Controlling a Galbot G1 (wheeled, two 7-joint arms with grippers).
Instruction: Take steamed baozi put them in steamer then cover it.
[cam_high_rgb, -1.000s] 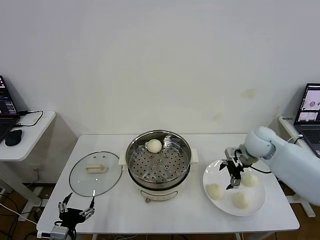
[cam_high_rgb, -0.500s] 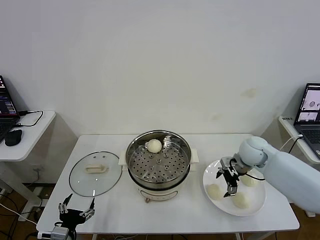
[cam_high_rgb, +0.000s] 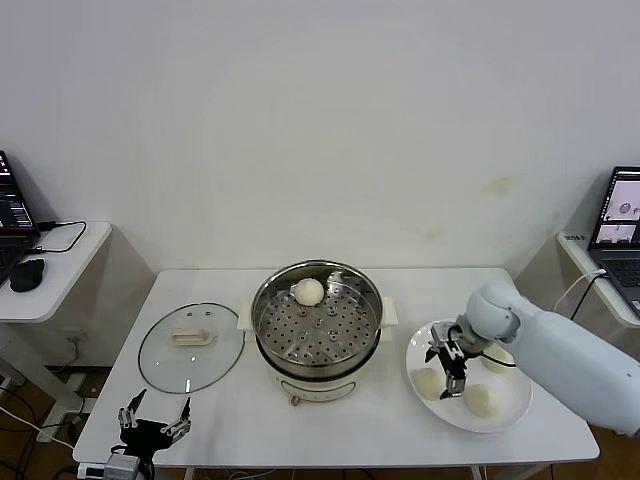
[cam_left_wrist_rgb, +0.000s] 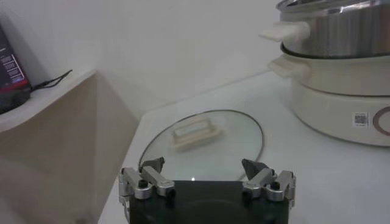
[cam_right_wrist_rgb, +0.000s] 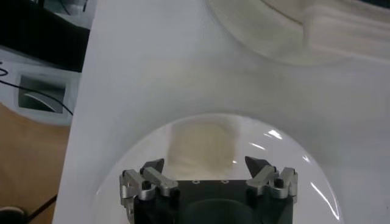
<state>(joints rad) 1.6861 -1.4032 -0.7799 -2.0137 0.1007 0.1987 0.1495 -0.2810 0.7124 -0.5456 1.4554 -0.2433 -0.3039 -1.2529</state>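
The right gripper (cam_high_rgb: 449, 371) is hanging over the white plate (cam_high_rgb: 513, 412), jaws spread and empty, just above one steamed baozi (cam_high_rgb: 429, 383). Two more buns are lying on that plate. A fourth bun (cam_high_rgb: 308, 291) is sitting inside the steamer (cam_high_rgb: 316, 322). The left gripper (cam_high_rgb: 152, 424) is idling open near the worktop's (cam_high_rgb: 230, 415) front edge, beside the cover (cam_high_rgb: 191, 346).

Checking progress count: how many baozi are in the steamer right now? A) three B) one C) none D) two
B: the head view shows a single baozi on the steamer's perforated tray, at its far side, while three more sit on the white plate under the right gripper.
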